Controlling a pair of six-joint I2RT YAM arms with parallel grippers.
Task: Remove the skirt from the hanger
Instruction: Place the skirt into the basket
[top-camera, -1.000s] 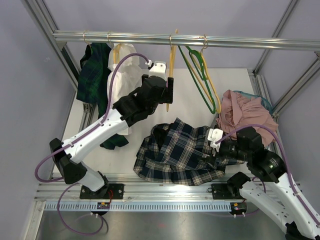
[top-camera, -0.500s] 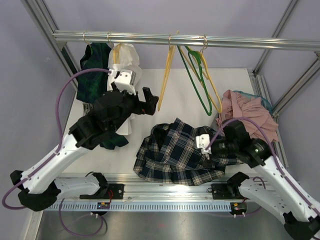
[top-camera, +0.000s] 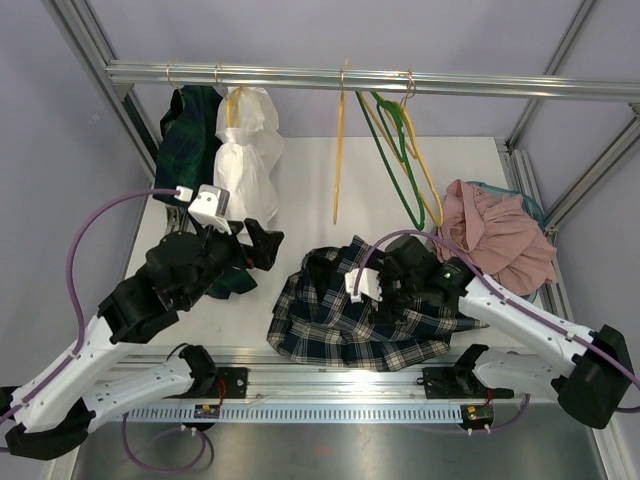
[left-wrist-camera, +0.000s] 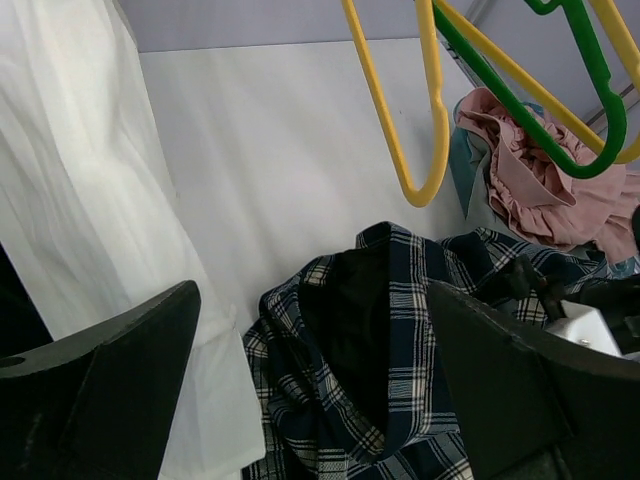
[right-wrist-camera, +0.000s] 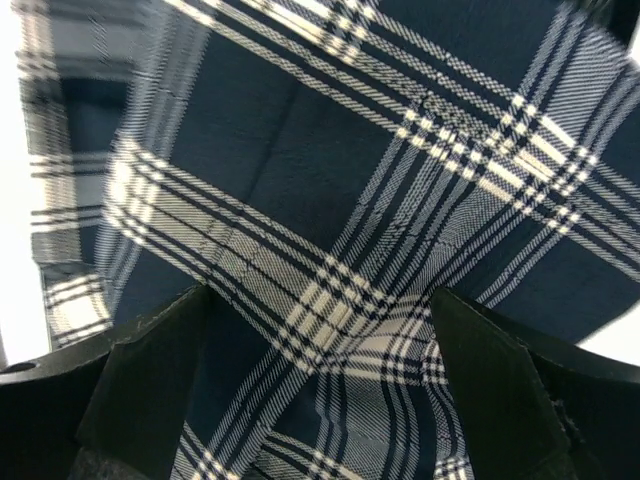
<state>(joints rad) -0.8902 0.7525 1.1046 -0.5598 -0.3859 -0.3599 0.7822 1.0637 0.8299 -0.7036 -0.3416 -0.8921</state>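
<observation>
Top external view, nearest first: the two arm bases sit at the near edge, and just beyond them the plaid skirt (top-camera: 350, 315) lies crumpled on the white table (top-camera: 300, 190), free of any hanger. Judging by that, the removal itself looks finished and what remains is for the right gripper to grasp the skirt and pull it out to the right, spreading it on the table.

Over the skirt hangs the right gripper (top-camera: 385, 285), its arm bent low and reaching inward toward the left across the fabric. Its wrist camera shows plaid filling the gap between widely parted fingers (right-wrist-camera: 150, 390), with nothing pinched, though whether the tips touch the cloth I cannot tell.

To the left, the left gripper (top-camera: 262, 245) is raised off the table beside the skirt, arm folded back toward its base, jaws spread wide and empty; its wrist view looks out past its dark fingers (left-wrist-camera: 110, 390) at the skirt and the bare yellow hanger (left-wrist-camera: 420, 110).

Farther back, that yellow hanger and a green hanger (top-camera: 400, 150) dangle empty from the rail (top-camera: 400, 80), with a white garment (top-camera: 245, 150) and a dark green garment (top-camera: 190, 140) hung at the left, and a pink cloth pile (top-camera: 495, 235) at the far right
</observation>
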